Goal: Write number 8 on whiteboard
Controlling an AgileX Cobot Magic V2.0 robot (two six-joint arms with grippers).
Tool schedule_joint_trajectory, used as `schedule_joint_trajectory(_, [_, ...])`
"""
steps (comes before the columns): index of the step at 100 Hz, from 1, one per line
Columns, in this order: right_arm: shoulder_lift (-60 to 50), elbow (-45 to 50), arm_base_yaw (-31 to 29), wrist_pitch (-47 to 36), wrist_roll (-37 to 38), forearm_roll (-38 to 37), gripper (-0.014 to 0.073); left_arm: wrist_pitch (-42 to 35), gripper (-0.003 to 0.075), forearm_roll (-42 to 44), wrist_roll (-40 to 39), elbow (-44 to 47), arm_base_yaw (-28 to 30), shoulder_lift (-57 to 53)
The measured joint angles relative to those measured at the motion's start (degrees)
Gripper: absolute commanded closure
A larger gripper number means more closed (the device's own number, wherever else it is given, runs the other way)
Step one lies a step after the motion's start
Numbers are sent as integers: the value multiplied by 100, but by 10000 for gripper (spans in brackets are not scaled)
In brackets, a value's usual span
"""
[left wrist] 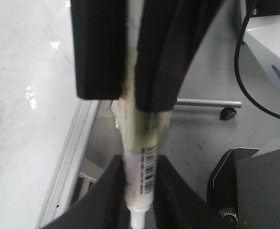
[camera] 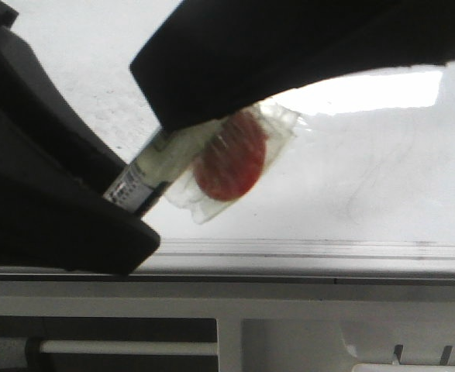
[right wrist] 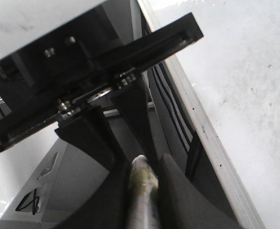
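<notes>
A white marker (camera: 151, 169) with a barcode label and yellowed tape hangs between both grippers, just above the whiteboard's (camera: 367, 155) near frame edge (camera: 328, 249). My left gripper (camera: 134, 194) is shut on the marker's (left wrist: 142, 171) barcode end. My right gripper (camera: 180, 124) is shut on the other end of the marker (right wrist: 142, 191). A red disc in clear wrap (camera: 229, 159) sits by the marker's middle. In the left wrist view my left gripper (left wrist: 140, 191) grips the barrel below my right gripper (left wrist: 130, 90). The number 8 is not in view; only faint grey smudges show.
The whiteboard's metal frame (left wrist: 70, 157) runs beside the arms. Beyond the edge lie a grey floor, a metal bar with a caster (left wrist: 228, 113), a black cable (left wrist: 240, 57) and a black robot base (left wrist: 254, 186). Grey shelving (camera: 227, 341) sits below the board.
</notes>
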Motion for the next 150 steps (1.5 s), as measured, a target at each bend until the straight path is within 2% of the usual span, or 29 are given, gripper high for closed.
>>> schedule_joint_trajectory(9, [-27, -25, 0, 145, 0, 0, 655, 0, 336, -64, -66, 23, 0, -114])
schedule_joint_trajectory(14, [-72, -25, 0, 227, 39, -25, 655, 0, 297, -92, -142, 23, 0, -236])
schedule_joint_trajectory(21, [-178, -34, 0, 358, 169, -259, 655, -27, 295, -152, -322, 23, 0, -506])
schedule_joint_trajectory(29, [-313, -34, -55, 732, 712, -928, 655, -178, 305, -164, -551, 23, 0, -921])
schedule_joint_trajectory(45, [-653, -306, -341, 1553, 2202, -2567, 634, -287, 360, -185, -1024, 121, 64, -1907])
schedule_joint_trajectory(57, [-900, -813, -424, 1743, 3462, -3585, 634, -296, 423, -185, -1419, 276, 331, -2539])
schedule_joint_trajectory(67, [-1164, -1034, -446, 1332, 4072, -3878, 634, -296, 546, -185, -1546, 433, 641, -2930])
schedule_joint_trajectory(79, [-1388, -912, -446, 587, 4291, -4212, 633, -284, 742, -198, -1627, 622, 1064, -3158])
schedule_joint_trajectory(94, [-1404, -479, -446, 16, 4445, -5185, 633, -193, 741, -264, -1706, 728, 1452, -3196])
schedule_joint_trajectory(108, [-1318, -347, -489, -370, 4465, -5770, 633, -176, 741, -328, -1706, 728, 1547, -3196])
schedule_joint_trajectory(127, [-1256, -347, -939, -556, 4500, -5889, 633, -167, 741, -341, -1713, 728, 1547, -3196])
schedule_joint_trajectory(139, [-1199, -347, -1281, -536, 5114, -5889, 633, -167, 741, -341, -1713, 728, 1547, -3196])
schedule_joint_trajectory(150, [-1172, -347, -1406, -477, 5379, -5889, 633, -167, 741, -341, -1713, 728, 1547, -3196])
